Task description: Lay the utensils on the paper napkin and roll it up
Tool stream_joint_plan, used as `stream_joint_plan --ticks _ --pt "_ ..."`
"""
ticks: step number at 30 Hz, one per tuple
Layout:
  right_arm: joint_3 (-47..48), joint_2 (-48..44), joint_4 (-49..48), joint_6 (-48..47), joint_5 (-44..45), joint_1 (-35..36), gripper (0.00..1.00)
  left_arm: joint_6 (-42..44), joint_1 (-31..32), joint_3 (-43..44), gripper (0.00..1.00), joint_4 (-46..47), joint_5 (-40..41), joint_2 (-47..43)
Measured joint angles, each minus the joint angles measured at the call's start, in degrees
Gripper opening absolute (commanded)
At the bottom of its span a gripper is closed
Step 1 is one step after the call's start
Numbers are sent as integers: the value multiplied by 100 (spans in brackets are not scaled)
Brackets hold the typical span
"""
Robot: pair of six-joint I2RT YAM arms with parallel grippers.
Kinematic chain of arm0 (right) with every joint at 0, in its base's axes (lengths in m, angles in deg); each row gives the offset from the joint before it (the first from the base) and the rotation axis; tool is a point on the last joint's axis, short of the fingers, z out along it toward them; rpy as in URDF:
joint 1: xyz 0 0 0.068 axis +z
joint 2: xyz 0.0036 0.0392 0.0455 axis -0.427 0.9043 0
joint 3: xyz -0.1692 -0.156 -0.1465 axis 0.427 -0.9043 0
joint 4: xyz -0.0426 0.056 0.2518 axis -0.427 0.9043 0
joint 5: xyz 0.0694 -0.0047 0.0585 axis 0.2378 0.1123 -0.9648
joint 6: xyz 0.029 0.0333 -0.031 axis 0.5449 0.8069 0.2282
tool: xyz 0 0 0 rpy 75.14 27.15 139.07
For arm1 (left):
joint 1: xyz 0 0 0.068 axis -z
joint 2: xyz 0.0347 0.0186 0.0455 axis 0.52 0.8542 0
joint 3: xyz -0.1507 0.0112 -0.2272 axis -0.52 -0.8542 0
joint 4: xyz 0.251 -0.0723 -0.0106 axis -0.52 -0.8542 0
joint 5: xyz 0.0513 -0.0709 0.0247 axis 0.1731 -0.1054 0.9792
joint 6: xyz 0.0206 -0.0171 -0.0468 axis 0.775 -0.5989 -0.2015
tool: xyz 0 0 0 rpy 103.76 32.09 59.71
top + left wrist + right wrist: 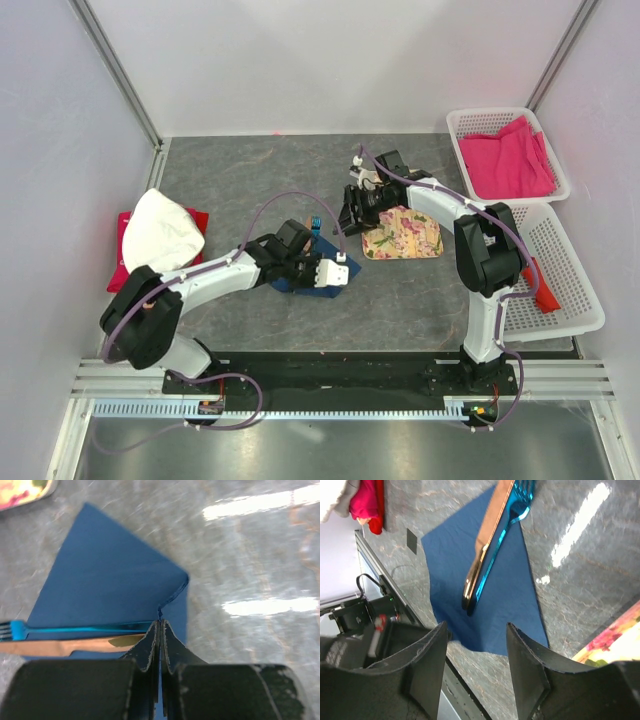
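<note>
A dark blue paper napkin (110, 590) lies on the grey table with one edge lifted, also in the right wrist view (490, 610) and partly under my left arm in the top view (298, 285). On it lie a bright-blue fork (75, 628) and a copper-coloured knife (65, 645), side by side, both also in the right wrist view: fork (506, 527), knife (487, 535). My left gripper (160, 625) is shut on the napkin's edge at the handle ends. My right gripper (476, 630) is open and empty, hovering above the napkin's corner, beside the floral mat (403, 232).
Two white baskets stand at the right: the far one (455, 120) holds pink cloth (510, 155), the near one (575, 320) a red-handled tool (540, 285). A white cloth (162, 230) lies on a red pad at the left wall.
</note>
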Motion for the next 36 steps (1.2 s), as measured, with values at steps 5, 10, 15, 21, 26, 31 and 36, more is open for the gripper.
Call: stream_joint_plan --ticks 5,10,15,21,26,31,36 --pt "-236 0 22 2 -46 -20 45 61 -323 70 2 140 -2 282" --pt "-400 0 11 68 -197 -20 34 63 -514 87 2 378 -4 411" --pt "-758 0 -138 284 -466 -17 28 59 -614 44 2 822 7 411" --pt "-1064 0 -273 505 -734 7 17 57 -621 -116 2 1158 15 411" --pt "-1121 0 -376 623 -872 133 14 57 -632 -133 2 1307 48 428" --pt "-1257 0 -420 671 -920 417 14 57 -643 -210 2 1462 83 481" --pt "-1360 0 -415 715 -953 636 13 57 -660 -282 2 1561 227 546"
